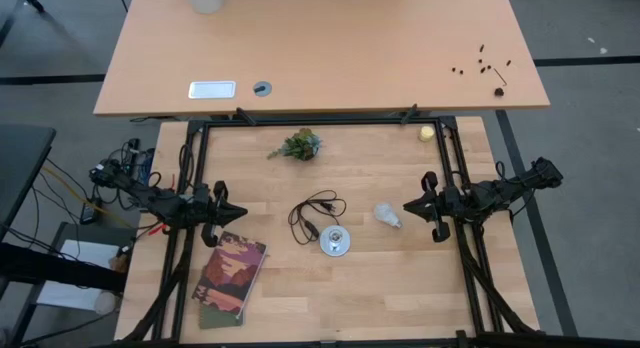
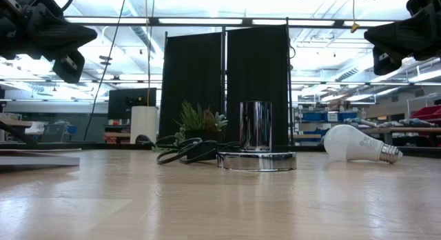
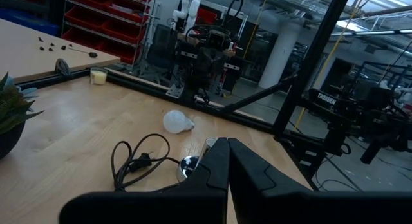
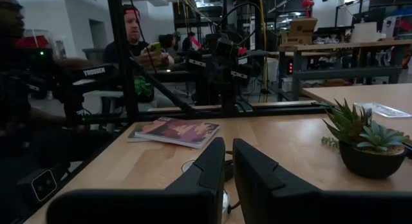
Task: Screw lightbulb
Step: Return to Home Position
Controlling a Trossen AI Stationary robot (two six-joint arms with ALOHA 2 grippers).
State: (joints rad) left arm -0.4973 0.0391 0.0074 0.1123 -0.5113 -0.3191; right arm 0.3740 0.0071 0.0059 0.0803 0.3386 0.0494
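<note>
The white frosted lightbulb (image 1: 387, 215) lies on its side on the wooden table, right of centre; it also shows in the low view (image 2: 355, 143) and the left wrist view (image 3: 177, 121). The round silver socket disc (image 1: 335, 241) stands flat on the table, its chrome socket tube upright (image 2: 256, 126), its black cord (image 1: 315, 213) coiled beside it. My left gripper (image 1: 240, 216) hovers at the left, shut and empty, well above the table (image 2: 65, 57). My right gripper (image 1: 408, 208) hovers just right of the bulb, shut and empty.
A small potted succulent (image 1: 298, 145) stands at the far middle. A book (image 1: 232, 275) lies at the near left. A small pale yellow round object (image 1: 427, 133) sits at the far right corner. A black frame (image 1: 320, 121) borders the table. People sit beyond the table (image 4: 132, 40).
</note>
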